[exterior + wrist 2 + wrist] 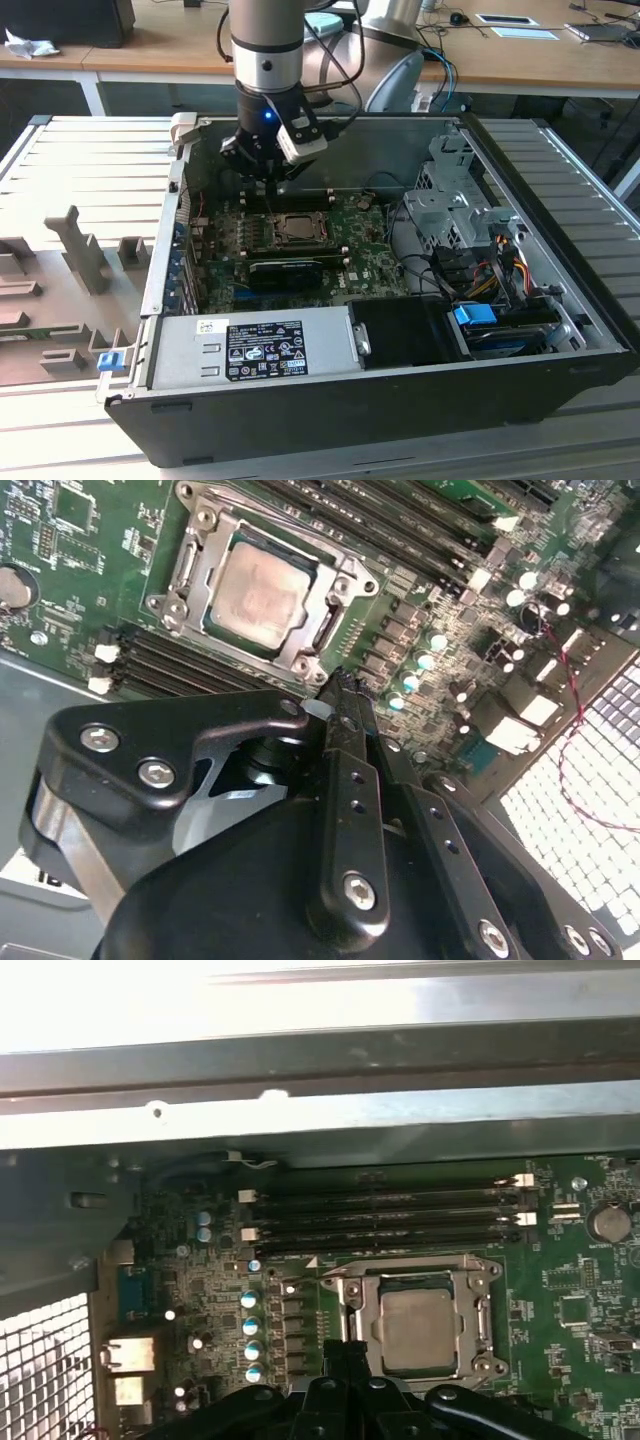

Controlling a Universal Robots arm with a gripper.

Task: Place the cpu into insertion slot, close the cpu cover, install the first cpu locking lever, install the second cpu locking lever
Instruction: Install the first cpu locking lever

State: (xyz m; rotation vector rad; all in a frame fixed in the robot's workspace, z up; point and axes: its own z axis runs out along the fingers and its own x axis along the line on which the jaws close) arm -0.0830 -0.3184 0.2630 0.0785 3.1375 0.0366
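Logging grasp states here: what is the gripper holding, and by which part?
Nothing visibly: the gripper is shut with nothing between its fingers, beside the cpu cover, and the cpu lies framed by that cover.

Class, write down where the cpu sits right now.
The cpu lies in the insertion slot, framed by the cpu cover, on the green circuit board. In the exterior view it sits close to the hand.

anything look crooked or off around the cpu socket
Nothing stands out. In both wrist views the cpu lies flat and square inside the cpu cover, which lies level around it. The gripper, fingers together and empty, is beside one corner of the frame.
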